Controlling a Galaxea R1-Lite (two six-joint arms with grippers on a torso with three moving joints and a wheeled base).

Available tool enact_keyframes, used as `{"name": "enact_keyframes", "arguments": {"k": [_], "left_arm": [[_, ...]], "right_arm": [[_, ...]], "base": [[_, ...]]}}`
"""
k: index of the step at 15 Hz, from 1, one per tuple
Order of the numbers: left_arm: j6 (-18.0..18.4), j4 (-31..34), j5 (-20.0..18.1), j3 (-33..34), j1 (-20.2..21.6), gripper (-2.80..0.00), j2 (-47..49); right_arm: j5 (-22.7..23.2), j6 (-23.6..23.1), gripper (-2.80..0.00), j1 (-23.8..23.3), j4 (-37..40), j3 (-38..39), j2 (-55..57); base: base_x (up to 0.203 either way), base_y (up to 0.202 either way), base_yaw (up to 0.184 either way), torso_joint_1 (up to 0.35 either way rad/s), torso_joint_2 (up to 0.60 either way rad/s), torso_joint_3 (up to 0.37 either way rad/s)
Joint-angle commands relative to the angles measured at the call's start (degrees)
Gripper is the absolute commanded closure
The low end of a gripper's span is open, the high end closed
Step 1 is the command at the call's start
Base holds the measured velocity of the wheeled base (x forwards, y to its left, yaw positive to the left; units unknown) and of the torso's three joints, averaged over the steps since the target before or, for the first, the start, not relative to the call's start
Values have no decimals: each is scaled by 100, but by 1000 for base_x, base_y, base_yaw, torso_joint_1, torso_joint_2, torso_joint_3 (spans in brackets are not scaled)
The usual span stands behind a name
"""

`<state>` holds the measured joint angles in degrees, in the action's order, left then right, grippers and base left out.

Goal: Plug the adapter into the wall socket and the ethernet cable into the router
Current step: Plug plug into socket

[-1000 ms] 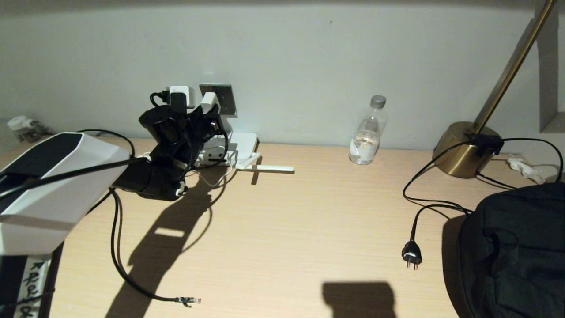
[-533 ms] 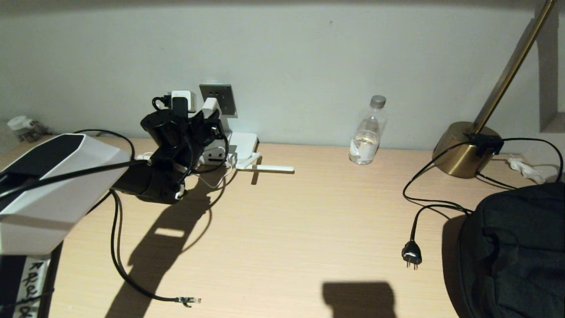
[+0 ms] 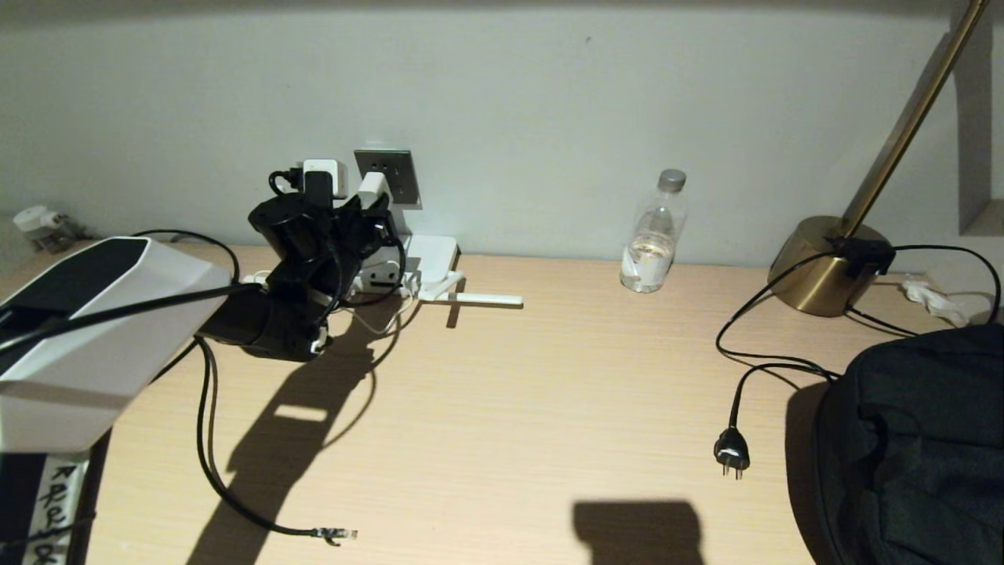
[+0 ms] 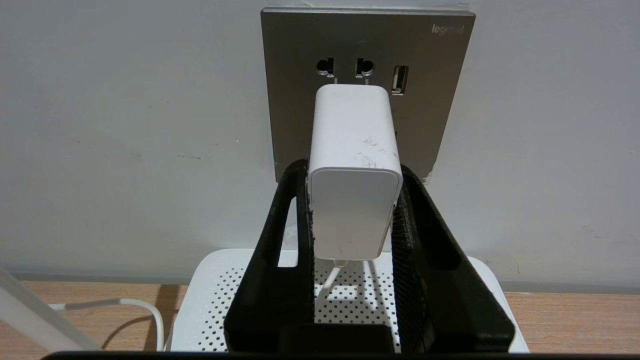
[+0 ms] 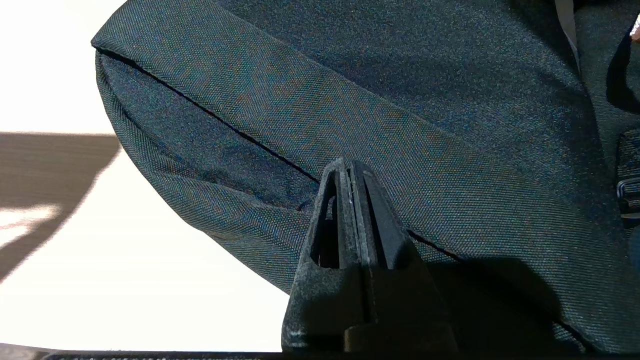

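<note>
Head view: the left tool (image 3: 375, 205) grips the adapter (image 3: 372, 188) against the wall socket (image 3: 394, 176), at ten o'clock on the desk (image 3: 510, 408). The water bottle (image 3: 654, 235) looks partly full.

Left wrist view: pins barely entered; tilting could bend them.

Right wrist view: the right tool (image 5: 350, 176) is closed, empty, beside the black bag (image 5: 400, 100).

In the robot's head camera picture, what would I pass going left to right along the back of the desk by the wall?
Wall socket → router → water bottle → brass lamp base.
</note>
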<state>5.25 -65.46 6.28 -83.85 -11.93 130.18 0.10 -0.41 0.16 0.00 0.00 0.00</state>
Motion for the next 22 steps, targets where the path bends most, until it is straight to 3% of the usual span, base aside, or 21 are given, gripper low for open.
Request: {"name": "enact_keyframes", "arguments": {"k": [1,22], "left_arm": [[2,-37,5,0,-2,0,-2],[2,324,5,-457,-2,0,69]], "right_arm": [[-1,-2,0,2,0,0,9],[-1,-2,0,2,0,0,9]], "base": [[0,0,0,0,0,0],[0,0,0,0,0,0]]}}
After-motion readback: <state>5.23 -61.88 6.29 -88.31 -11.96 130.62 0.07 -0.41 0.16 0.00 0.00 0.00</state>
